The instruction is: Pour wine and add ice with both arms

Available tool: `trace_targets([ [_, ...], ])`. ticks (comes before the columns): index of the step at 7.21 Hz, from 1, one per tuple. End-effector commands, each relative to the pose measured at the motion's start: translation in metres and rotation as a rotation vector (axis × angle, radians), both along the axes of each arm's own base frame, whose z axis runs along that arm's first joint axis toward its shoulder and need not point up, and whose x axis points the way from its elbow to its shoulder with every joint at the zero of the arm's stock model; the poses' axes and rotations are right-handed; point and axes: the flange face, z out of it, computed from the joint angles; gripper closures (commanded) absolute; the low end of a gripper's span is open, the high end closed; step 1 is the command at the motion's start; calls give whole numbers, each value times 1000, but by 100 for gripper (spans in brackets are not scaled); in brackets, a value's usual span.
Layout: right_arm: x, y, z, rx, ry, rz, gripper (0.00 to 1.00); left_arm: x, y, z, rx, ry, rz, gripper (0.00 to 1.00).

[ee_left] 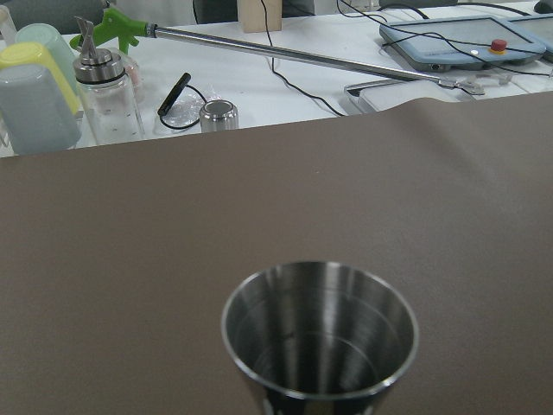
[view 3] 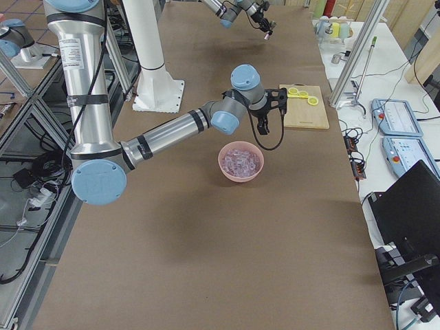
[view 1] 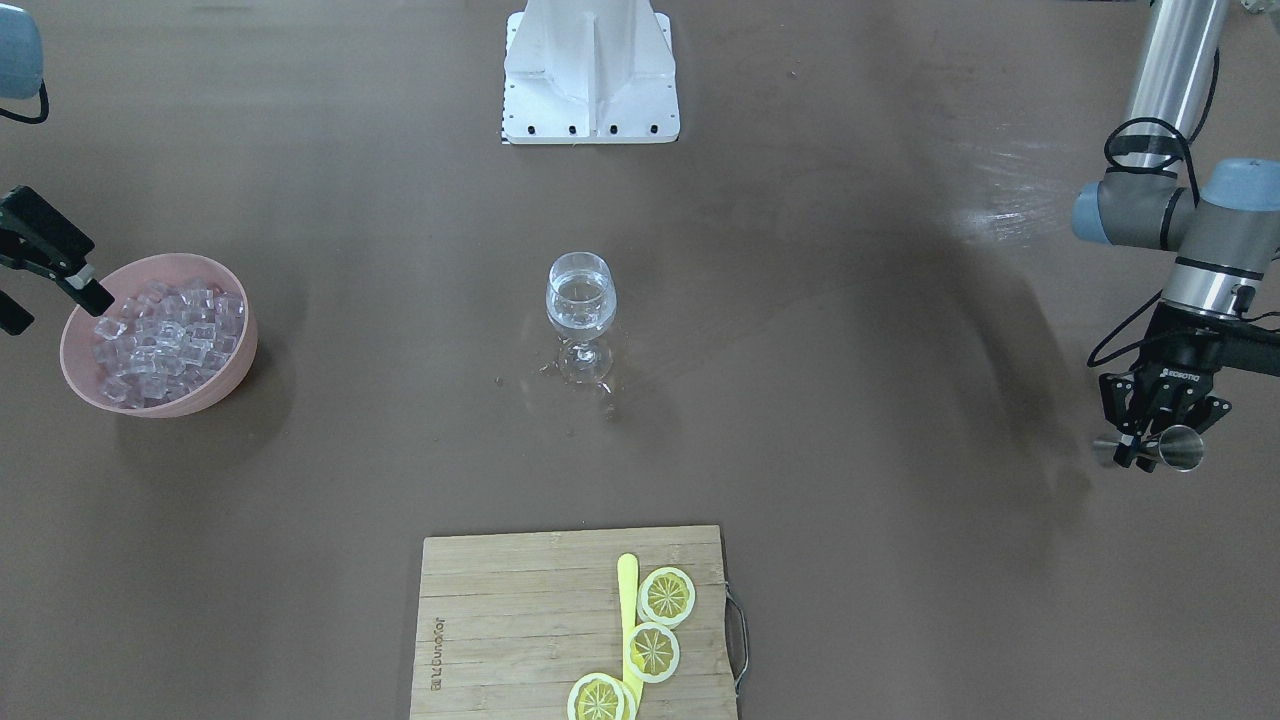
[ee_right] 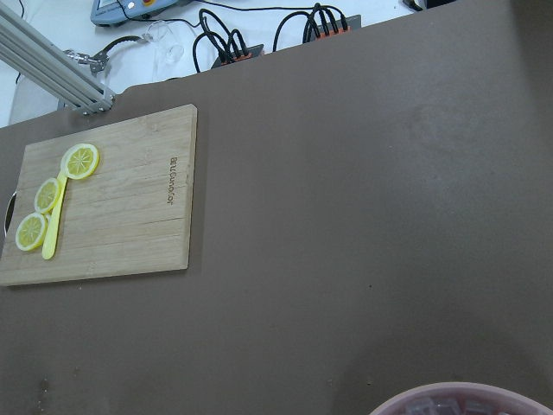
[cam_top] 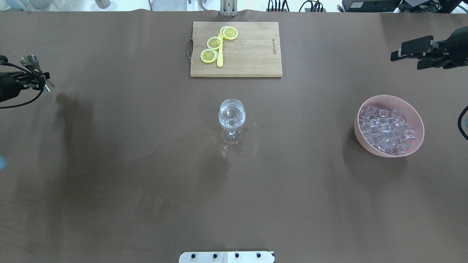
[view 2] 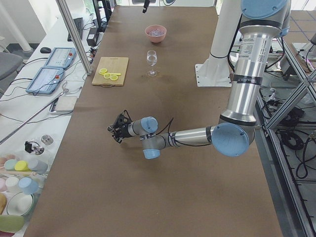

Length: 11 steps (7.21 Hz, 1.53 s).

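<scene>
One wine glass stands upright at the middle of the table. It holds the wine, a small amount of clear liquid in its cup. Small wet drops lie on the table right around the glass's foot.

Far to the robot's left of the glass, the left hand is clamped on the narrow waist of a steel jigger and holds it clear of the table. The left wrist view looks down into one shiny cup of the jigger, and how far it is tilted is hard to judge.

Far to the robot's right of the glass, a pink bowl sits on the table. It is heaped with the ice, many small clear cubes. The right hand hangs above the table, also to the right of the glass and farther from the robot than the bowl. Its fingers are spread apart with nothing between them, and it does not touch the bowl.

Straight beyond the glass from the robot lies a wooden cutting board. Three lemon slices and a yellow stick lie on it. On the robot's side of the glass stands the white base
</scene>
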Motion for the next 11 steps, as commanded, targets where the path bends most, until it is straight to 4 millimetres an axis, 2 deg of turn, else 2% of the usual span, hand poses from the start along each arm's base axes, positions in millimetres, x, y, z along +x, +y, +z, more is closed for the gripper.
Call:
trace_targets([
  [1, 0, 0, 0, 0, 0, 0, 0, 4, 2, -1, 2, 2, 10, 10],
  [2, 0, 0, -1, 1, 0, 0, 0, 4, 2, -2, 2, 3, 13, 2],
  [4, -1, -1, -2, 4, -2, -2, 0, -6, 17, 12, -8, -3, 16, 2],
  [6, -1, -1, -2, 4, -1, -2, 0, -15, 34, 16, -12, 3, 36, 2],
  [7, -2, 0, 2, -2, 2, -6, 0, -20, 49, 10, -10, 21, 75, 2],
  [8, -5, 0, 4, -24, 14, -10, 0, -26, 54, -5, -13, 55, 119, 2],
  [9, -8, -3, 0, -42, 44, -15, 0, -49, 47, -6, -35, 68, 118, 2],
  [10, -11, -1, 6, -14, 77, -39, 0, -74, 31, -9, -124, 69, 134, 2],
  [11, -16, 5, 17, -13, 96, -64, 0, -107, 18, -24, -210, 89, 146, 2],
])
